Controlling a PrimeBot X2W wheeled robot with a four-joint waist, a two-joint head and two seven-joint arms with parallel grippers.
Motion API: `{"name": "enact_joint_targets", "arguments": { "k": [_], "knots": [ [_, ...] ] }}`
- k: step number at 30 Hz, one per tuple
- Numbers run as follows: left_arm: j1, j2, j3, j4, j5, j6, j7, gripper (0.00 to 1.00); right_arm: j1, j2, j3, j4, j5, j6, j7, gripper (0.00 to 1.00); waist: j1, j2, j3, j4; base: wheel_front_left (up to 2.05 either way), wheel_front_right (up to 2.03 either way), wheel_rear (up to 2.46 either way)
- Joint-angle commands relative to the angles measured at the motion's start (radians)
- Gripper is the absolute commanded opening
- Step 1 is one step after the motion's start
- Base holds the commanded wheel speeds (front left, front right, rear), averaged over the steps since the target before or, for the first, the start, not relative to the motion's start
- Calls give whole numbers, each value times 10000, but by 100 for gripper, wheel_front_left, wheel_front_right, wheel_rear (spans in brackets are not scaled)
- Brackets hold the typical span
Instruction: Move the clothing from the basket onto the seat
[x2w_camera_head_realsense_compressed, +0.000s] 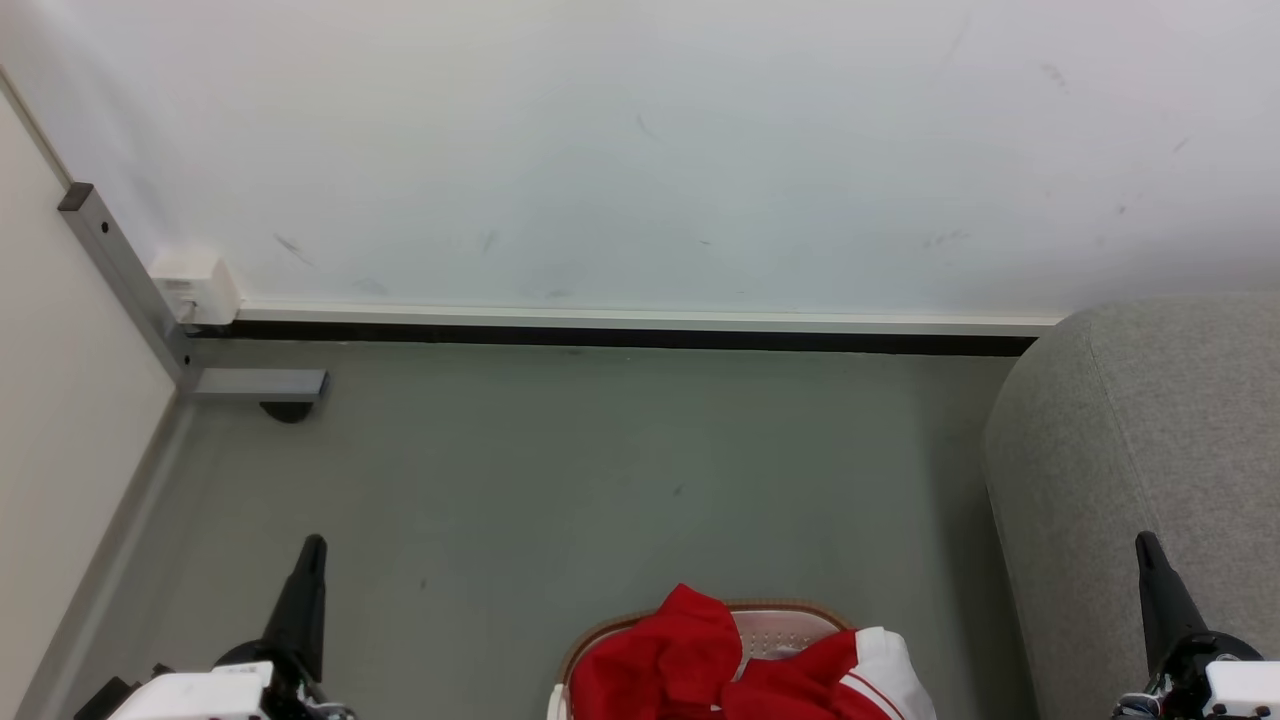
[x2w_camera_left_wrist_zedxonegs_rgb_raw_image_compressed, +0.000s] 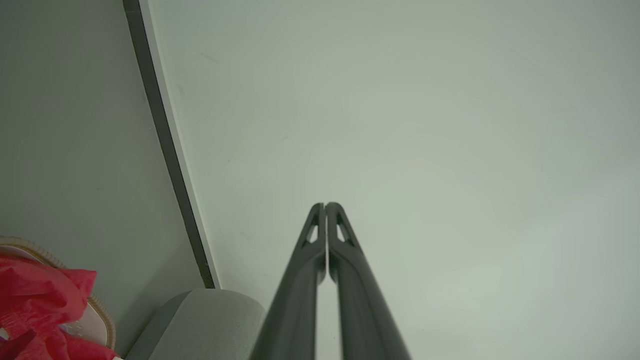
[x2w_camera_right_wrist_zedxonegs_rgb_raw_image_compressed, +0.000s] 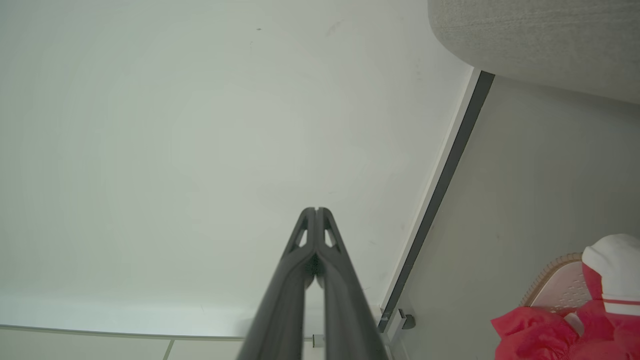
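A white basket with a brown rim sits on a grey floor, at the bottom centre of the head view and partly cut off by the edge. The clothing lies inside the basket as a crumpled red heap. One peak of fabric rises above the far rim, and a white band with thin red stripes hangs over the basket's right side.

To the right of the basket, close to it but not touching, stands the sofa, grey and rounded at its edge. Nothing lies on the part of it that shows.

The left gripper is well to the left of the basket, above the floor. Its two dark fingers are pressed together and grasp nothing. The right gripper is to the right of the basket, in front of the sofa, its fingers likewise pressed together and empty. Both point away from the robot, toward the wall.

That white wall stands beyond the basket, with a dark skirting strip along its foot. Far to the basket's left, in the corner, a grey metal post leans, with a small white box beside it.
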Motion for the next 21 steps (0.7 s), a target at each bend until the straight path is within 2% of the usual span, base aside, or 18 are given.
{"name": "enact_joint_targets", "arguments": {
  "k": [1,11,12,21],
  "knots": [
    [-85,78,6,-32,-142,-53,26,0,-140,-15,-32,-49,7,-27,13,0,0,0,0,0,0,0,0],
    [-86,78,6,-32,-142,-53,26,0,-140,-15,-32,-49,7,-27,13,0,0,0,0,0,0,0,0],
    [41,-23,-3,68,4,6,-12,100,41,13,15,64,1,0,-7,100,0,0,0,0,0,0,0],
    [277,-79,-127,105,-115,30,-291,100,243,94,300,28,167,-1,-278,100,0,0,7,-1,0,0,0]
  ]
}}
